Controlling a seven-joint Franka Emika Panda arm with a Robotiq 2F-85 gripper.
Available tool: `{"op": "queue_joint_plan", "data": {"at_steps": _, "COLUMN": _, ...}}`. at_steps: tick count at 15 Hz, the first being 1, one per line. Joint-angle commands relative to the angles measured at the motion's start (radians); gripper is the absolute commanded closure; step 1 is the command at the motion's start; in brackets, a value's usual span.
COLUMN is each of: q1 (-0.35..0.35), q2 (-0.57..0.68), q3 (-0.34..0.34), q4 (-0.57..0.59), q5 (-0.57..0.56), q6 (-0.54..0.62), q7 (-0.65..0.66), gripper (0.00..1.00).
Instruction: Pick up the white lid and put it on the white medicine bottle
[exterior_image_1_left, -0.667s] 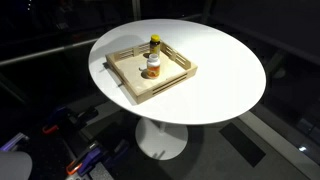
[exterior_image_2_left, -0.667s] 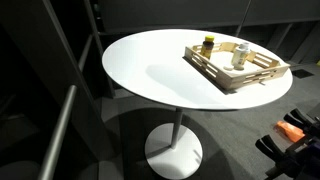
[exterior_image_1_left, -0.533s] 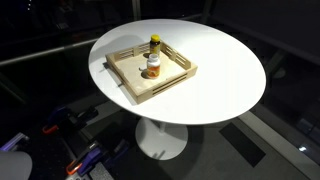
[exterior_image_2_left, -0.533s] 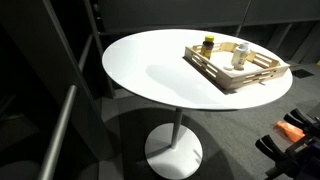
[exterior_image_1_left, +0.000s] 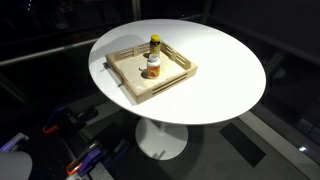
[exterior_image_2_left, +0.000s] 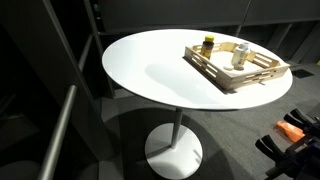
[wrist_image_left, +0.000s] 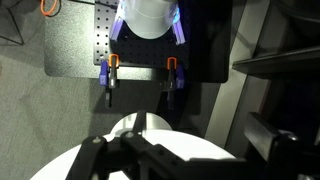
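I can see the white lid near the white medicine bottle (exterior_image_1_left: 151, 69). It is probably light and hard, so pinch its sides. The gripper (wrist_image_left: 185, 150) gapes wide, empty.

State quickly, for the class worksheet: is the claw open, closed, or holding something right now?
The claw: open, holding nothing.
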Motion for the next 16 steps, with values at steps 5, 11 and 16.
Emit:
{"op": "queue_joint_plan", "data": {"at_steps": 5, "q1": -0.021, "q2": 0.12, "q3": 0.029, "q4": 0.037, "q5": -0.015, "q6": 0.104, "q7": 0.021, "gripper": 0.0}}
{"op": "queue_joint_plan", "data": {"at_steps": 11, "q1": -0.039, "q2": 0.263, "q3": 0.062, "q4": 0.031, "q5": -0.056, "q6": 0.289, "q7": 0.103, "gripper": 0.0}}
{"op": "queue_joint_plan", "data": {"at_steps": 16, "q1": -0.049, "q2": 0.381, "q3": 0.072, "q4": 0.03, "q5": -0.075, "q6": 0.437, "q7": 0.199, "gripper": 0.0}}
